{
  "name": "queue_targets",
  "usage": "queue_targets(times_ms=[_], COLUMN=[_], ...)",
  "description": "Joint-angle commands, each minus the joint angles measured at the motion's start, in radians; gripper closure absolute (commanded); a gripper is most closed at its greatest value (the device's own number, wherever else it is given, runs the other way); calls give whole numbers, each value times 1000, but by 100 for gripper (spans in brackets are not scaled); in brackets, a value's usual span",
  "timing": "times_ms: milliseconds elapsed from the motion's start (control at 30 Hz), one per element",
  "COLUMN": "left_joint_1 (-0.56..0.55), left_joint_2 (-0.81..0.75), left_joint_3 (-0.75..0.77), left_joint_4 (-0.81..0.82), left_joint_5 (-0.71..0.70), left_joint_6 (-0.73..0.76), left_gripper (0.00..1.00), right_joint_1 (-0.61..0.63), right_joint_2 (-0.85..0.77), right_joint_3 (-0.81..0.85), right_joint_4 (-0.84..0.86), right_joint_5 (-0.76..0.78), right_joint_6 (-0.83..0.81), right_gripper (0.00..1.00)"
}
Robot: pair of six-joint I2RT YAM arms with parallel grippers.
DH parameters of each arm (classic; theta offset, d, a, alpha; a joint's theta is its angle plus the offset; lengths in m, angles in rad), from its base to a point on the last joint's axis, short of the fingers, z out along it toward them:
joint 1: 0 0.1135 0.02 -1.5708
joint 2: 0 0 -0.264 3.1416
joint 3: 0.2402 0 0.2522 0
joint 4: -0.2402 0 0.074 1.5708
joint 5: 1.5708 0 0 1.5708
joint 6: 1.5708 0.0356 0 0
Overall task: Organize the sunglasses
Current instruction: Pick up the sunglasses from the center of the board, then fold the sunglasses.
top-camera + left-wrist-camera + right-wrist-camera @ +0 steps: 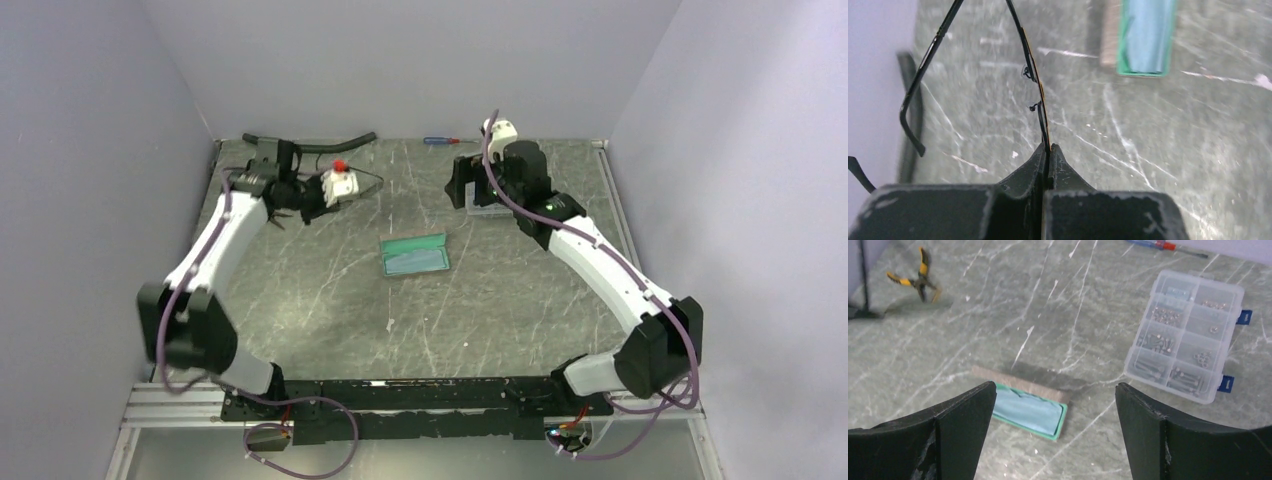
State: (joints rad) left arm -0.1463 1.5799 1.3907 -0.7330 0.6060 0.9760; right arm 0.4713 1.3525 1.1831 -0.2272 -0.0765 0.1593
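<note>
Over the desk, the open teal-lined case lies mid-desk, long axis roughly left to right. From our left end effector, up by the far-left corner, the case sits rightward and toward the near edge. Our right end effector, spread wide, hovers toward the far-right corner. The left one pinches the sunglasses, which appear lifted off the desk. They are thin dark wire, the front seen edge-on and one slim arm swung out.

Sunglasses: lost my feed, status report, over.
Left end effector shut on sunglasses. Right end effector open, empty. Case open, nothing blocking it.
</note>
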Motion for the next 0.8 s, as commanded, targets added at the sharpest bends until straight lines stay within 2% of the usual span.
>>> queue_targets(times_ms=[0,133,300,433,533,633,767], left_joint_1=[-41,-122,-201,-214,-214,-214,-214], left_joint_2=[-224,-316,-343,-337,-320,-312,-326], left_joint_3=[-162,-210,-211,-204,-185,-172,-186], left_joint_4=[-107,-150,-134,-111,-124,-139,-131], left_joint_5=[166,142,131,130,128,130,137], left_joint_6=[444,520,482,480,471,471,462], left_gripper=[97,97,97,97,97,97,97], right_joint_1=[-11,18,145,241,293,302,277], right_joint_2=[92,167,228,286,304,273,226], right_joint_3=[165,252,256,274,288,243,213], right_joint_4=[-108,-133,-92,-87,-86,-29,-41], right_joint_5=[40,38,38,-19,-132,-273,-222], right_joint_6=[84,91,18,-30,-87,-103,-117], right_gripper=[10,16,16,17,17,17,16])
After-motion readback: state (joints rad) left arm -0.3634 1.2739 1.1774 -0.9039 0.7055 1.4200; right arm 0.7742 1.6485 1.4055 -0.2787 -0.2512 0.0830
